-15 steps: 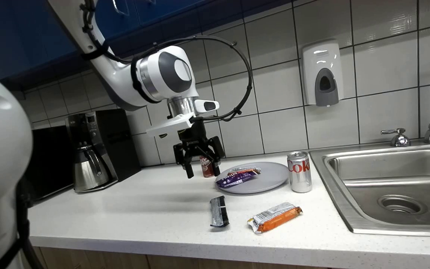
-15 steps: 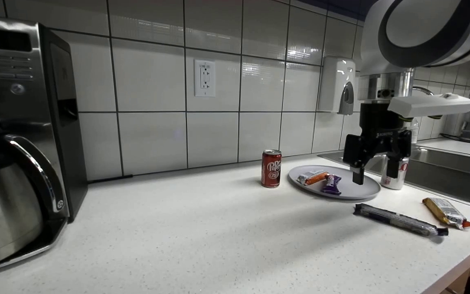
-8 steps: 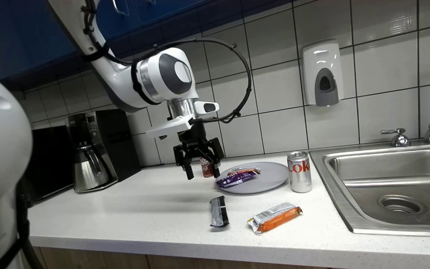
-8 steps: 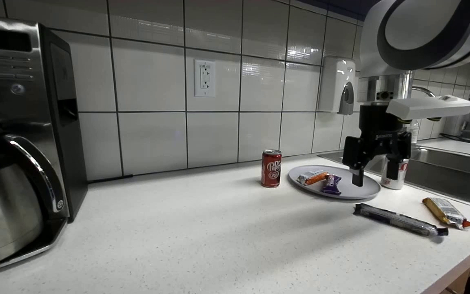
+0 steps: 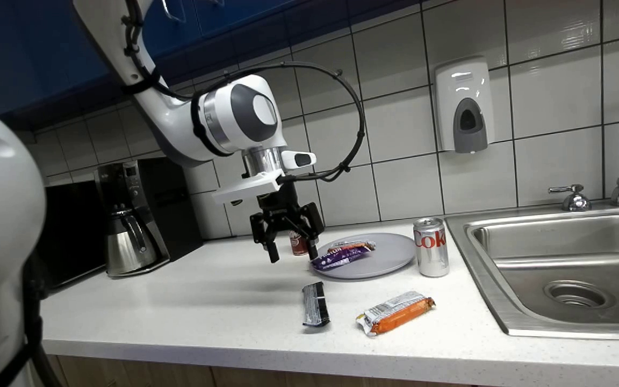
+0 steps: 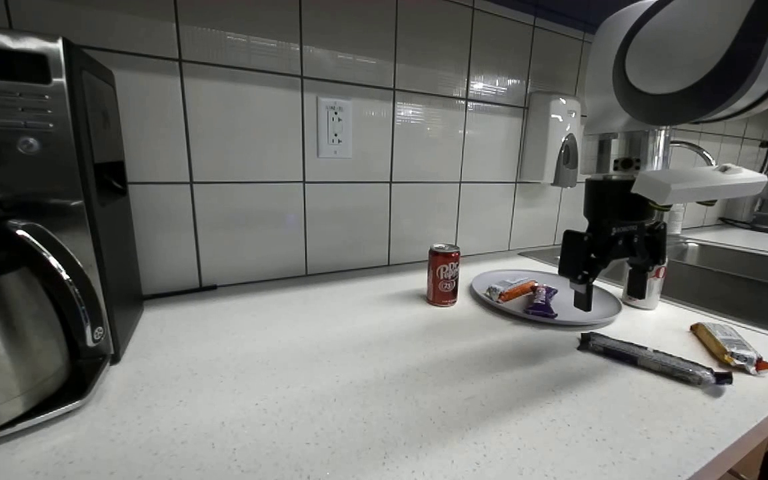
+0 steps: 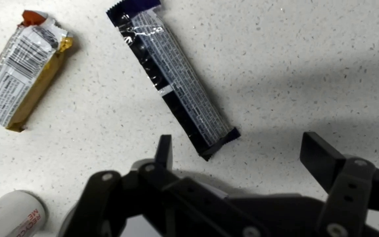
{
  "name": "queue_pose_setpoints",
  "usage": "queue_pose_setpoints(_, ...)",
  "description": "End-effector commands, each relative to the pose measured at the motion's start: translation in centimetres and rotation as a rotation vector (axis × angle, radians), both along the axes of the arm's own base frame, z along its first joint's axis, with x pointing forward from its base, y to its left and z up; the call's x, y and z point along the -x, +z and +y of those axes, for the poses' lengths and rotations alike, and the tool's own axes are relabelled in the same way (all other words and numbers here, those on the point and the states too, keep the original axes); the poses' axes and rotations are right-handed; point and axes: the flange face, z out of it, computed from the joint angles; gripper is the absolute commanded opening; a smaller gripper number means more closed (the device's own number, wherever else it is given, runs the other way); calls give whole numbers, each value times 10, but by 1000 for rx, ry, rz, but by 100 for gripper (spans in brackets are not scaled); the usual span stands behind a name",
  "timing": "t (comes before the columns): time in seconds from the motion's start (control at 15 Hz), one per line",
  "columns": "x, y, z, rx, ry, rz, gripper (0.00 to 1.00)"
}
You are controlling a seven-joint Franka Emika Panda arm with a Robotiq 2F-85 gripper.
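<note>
Black gripper point(image 7: 238, 144) hovers wide-jawed; in the wrist view, a dark-wrapped bar point(image 7: 179, 82) lies toward eleven o'clock, an orange bar point(image 7: 21, 74) toward ten.

Near the gray plate point(image 5: 391, 257), a black-and-silver wrapped bar point(image 5: 315, 305) is laid and the Robotiq gripper point(image 5: 293, 258) is held, jaws apart.

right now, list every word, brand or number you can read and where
"Dr Pepper": red can
"23": red can
"Cok": silver can, rest hidden
"RECYC": silver can, wrist view
"ME": silver can
"ROBOTIQ": end effector
Too small or blurred: black wrapper, purple wrapper, nearer orange wrapper, farther orange wrapper, outlet, coffee maker
</note>
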Motion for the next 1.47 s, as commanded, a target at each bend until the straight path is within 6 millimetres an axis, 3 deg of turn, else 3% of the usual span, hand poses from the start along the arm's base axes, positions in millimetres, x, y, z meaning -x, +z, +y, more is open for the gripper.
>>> queue_pose_setpoints(0.0,0,-2,-10,-1,111,-4,100)
queue_pose_setpoints(0.67,2,-23,-44,-23,359,23,100)
queue_pose_setpoints(1.4,5,-55,-47,-38,441,79,100)
